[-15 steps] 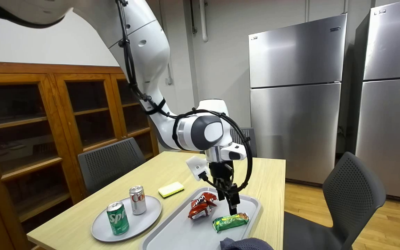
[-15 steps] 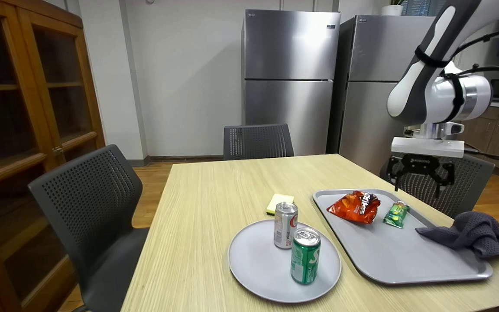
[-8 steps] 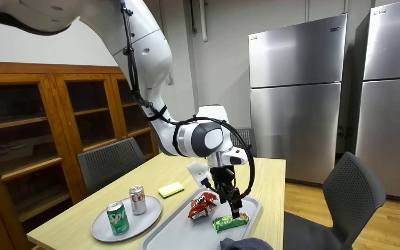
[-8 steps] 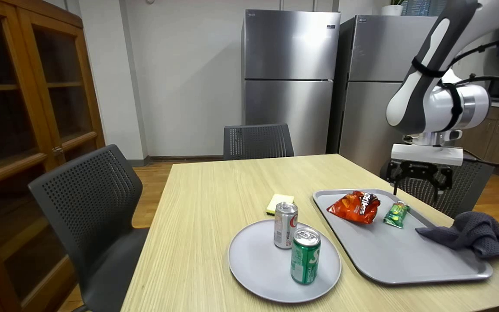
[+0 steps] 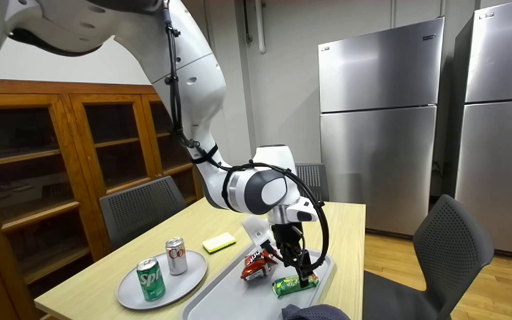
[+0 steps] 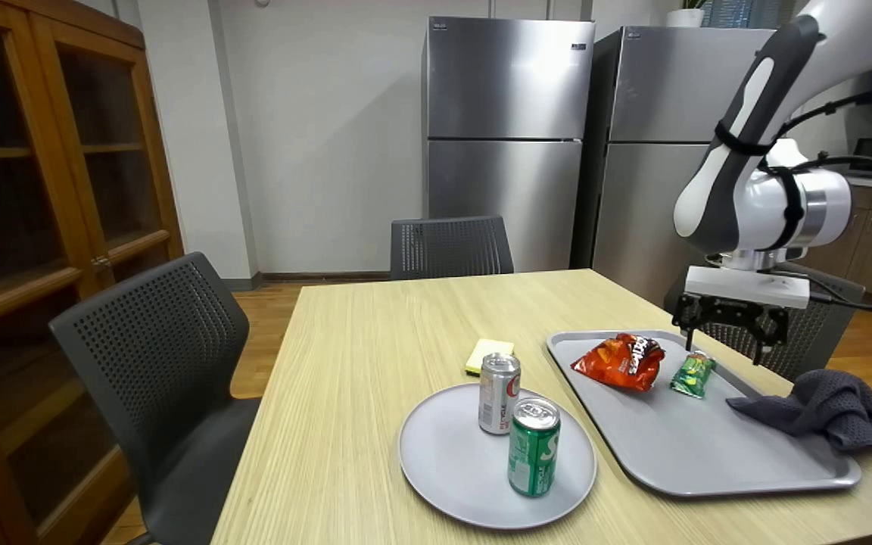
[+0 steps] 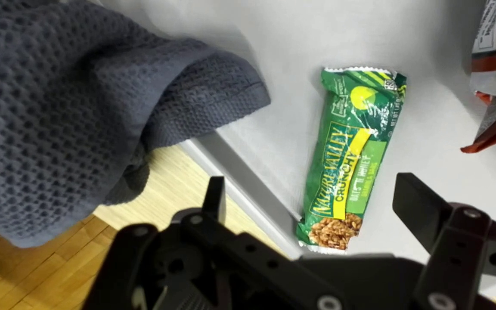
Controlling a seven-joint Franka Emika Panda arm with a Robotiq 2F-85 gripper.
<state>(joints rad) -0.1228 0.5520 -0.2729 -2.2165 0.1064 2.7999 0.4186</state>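
Note:
My gripper is open and empty. Its fingers stand wide apart, one on each side of the near end of a green granola bar, above it in the wrist view. The bar lies flat on a grey tray, by the tray's edge, and shows in both exterior views. In an exterior view the gripper hangs over the tray's far edge, just behind the bar. A red chip bag lies beside the bar on the tray. A dark grey towel lies over the tray's rim.
A round grey plate holds a green Sprite can and a silver Coke can. A yellow sponge lies on the wooden table. Chairs stand around the table.
My gripper has moved down toward the tray and the granola bar, staying open. The bar, chip bag, towel and cans have not moved.

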